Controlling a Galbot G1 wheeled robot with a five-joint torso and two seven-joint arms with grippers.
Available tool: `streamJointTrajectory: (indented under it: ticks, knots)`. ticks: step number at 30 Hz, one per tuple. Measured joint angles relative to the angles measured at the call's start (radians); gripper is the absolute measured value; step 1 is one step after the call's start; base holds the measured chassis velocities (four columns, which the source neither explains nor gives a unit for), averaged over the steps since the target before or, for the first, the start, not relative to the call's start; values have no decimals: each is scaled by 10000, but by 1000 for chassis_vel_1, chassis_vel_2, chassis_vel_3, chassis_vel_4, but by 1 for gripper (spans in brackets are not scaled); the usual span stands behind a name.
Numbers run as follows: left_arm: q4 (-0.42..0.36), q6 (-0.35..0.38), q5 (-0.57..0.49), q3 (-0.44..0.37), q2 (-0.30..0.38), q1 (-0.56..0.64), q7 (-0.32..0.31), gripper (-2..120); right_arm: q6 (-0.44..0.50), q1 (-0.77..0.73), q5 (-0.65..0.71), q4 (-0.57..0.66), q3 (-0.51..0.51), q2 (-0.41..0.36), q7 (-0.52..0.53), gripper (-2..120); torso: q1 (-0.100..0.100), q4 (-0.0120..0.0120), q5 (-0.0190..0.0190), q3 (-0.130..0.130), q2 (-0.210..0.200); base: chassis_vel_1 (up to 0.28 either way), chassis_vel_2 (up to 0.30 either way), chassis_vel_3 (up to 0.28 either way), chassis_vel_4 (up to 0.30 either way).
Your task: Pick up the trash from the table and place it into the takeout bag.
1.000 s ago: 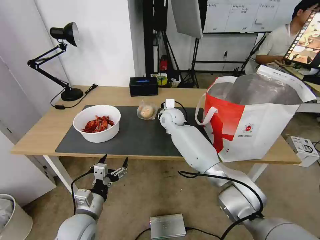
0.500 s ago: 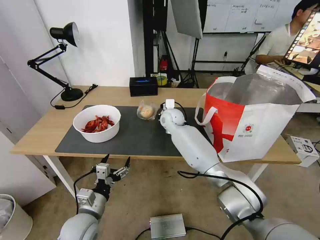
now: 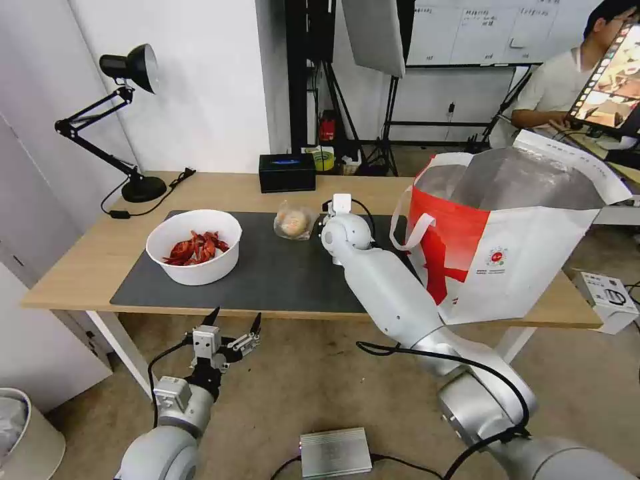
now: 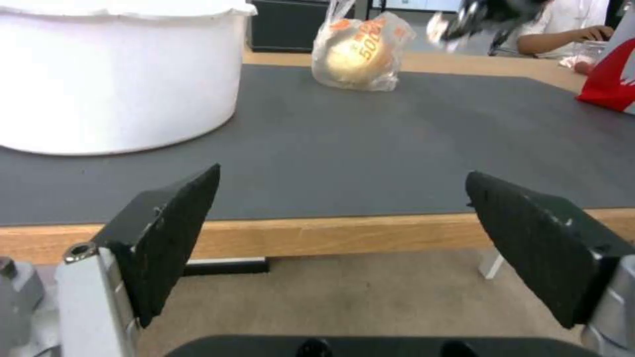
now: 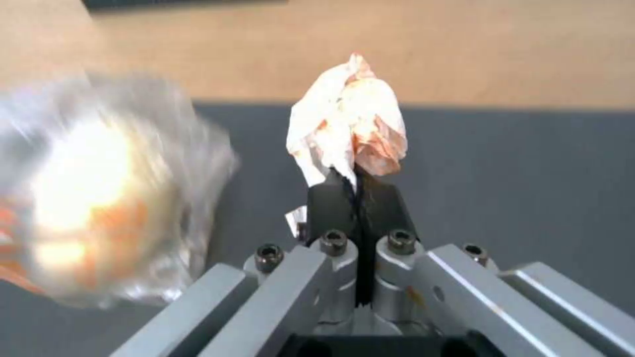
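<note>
Bowl (image 3: 194,247) left on mat (image 3: 267,273), bagged bun (image 3: 294,223) behind centre, takeout bag (image 3: 513,233) right on table (image 3: 80,267).

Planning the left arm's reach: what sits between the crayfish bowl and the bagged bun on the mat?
Nothing: in the head view, bare dark mat separates the white bowl from the bagged bun. The left wrist view shows the same open gap.
</note>
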Motion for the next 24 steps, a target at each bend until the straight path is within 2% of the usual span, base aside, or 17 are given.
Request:
streamJointTrajectory:
  ticks: [10, 24]
  knots:
    - [-22, -3, 9, -29, -79, 142, -6, 100, -186, -192, 599, 1944, -252, -847, 1154, 0, 0, -1, 1, 0, 0, 0, 0, 0, 0]
    - [-97, -18, 87, -102, -144, 279, -9, 100, -122, -527, 819, 3711, -267, -1765, 1143, 0, 0, 0, 0, 0, 0, 0, 0, 0, 0]
